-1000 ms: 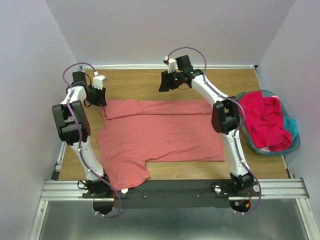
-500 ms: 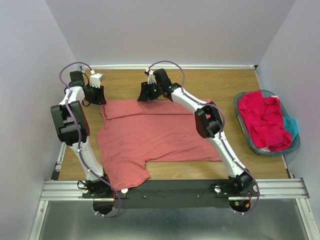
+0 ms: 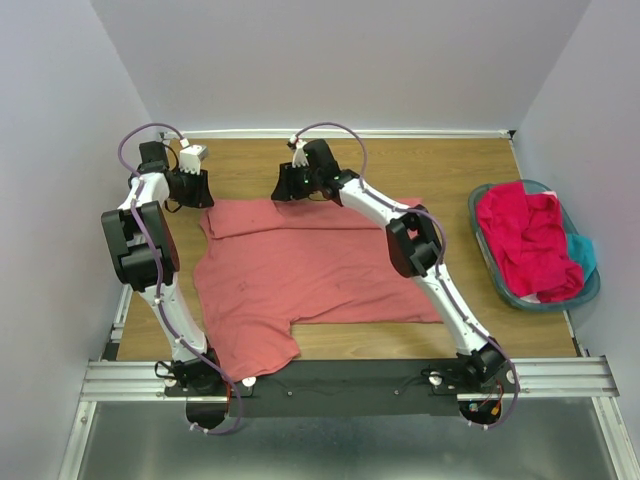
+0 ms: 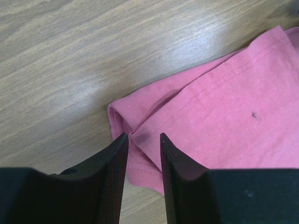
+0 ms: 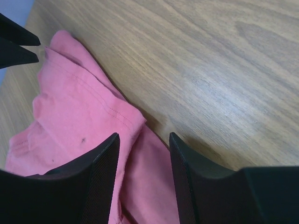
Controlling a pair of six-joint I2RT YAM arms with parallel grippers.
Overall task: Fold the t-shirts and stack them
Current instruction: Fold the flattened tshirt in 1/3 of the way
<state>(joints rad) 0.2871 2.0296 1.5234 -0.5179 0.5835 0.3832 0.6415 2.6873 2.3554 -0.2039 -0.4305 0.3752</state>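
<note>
A large salmon-pink t-shirt (image 3: pixel 320 265) lies spread on the wooden table, its far part folded over. My left gripper (image 3: pixel 192 188) is at the shirt's far left corner. In the left wrist view its jaws (image 4: pixel 142 140) stand narrowly apart just above the folded sleeve corner (image 4: pixel 140 130), holding nothing. My right gripper (image 3: pixel 295 186) is over the shirt's far edge, left of the middle. In the right wrist view it (image 5: pixel 144 137) is open above the cloth's folded edge (image 5: pixel 135 121). A magenta-red t-shirt (image 3: pixel 525 240) and a teal t-shirt (image 3: pixel 583 252) lie in the basket.
The round teal basket (image 3: pixel 590 290) stands at the table's right edge. Bare wood (image 3: pixel 440 170) shows along the far side behind the shirt. Grey walls close in on three sides. The left gripper's fingertips (image 5: pixel 16 43) show at the upper left of the right wrist view.
My right gripper has swung left along the shirt's far edge, from the far middle-right to near the collar side, and lowered. The left gripper has barely moved.
</note>
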